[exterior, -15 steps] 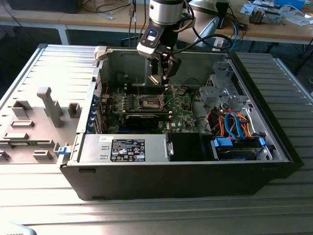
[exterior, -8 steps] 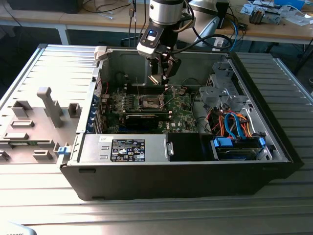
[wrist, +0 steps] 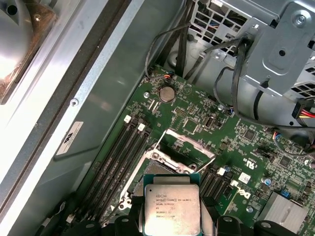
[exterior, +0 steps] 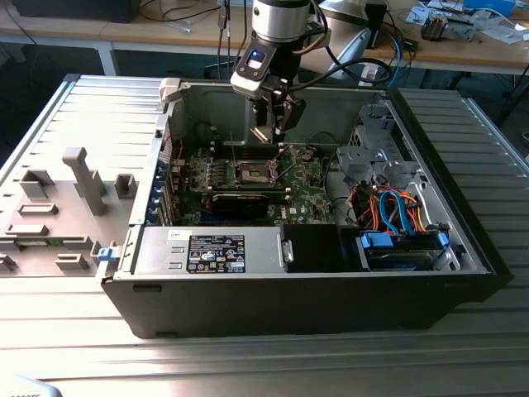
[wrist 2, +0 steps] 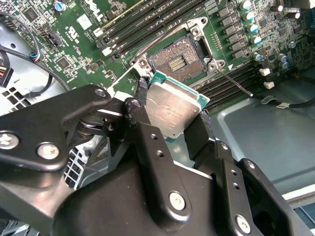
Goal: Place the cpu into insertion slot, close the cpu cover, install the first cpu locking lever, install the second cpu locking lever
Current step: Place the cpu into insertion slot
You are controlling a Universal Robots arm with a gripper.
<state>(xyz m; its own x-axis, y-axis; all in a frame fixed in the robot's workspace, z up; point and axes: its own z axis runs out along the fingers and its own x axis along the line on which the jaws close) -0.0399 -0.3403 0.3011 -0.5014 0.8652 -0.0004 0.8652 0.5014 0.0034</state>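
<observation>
My gripper hangs inside the open computer case, above the green motherboard. It is shut on the cpu, a flat silvery square chip pinched at two opposite edges by the black fingers. The insertion slot lies bare with its dark pin field showing, a short way from the chip. In the first wrist view the cpu hovers over the near part of the insertion slot. The cpu cover stands raised at the slot's far side. A thin locking lever sticks out beside the socket.
Black memory slots run alongside the socket. The power supply sits at the case front, and a drive bay with blue and orange cables lies toward the exterior view's right. Grey fixtures stand on the table at that view's left.
</observation>
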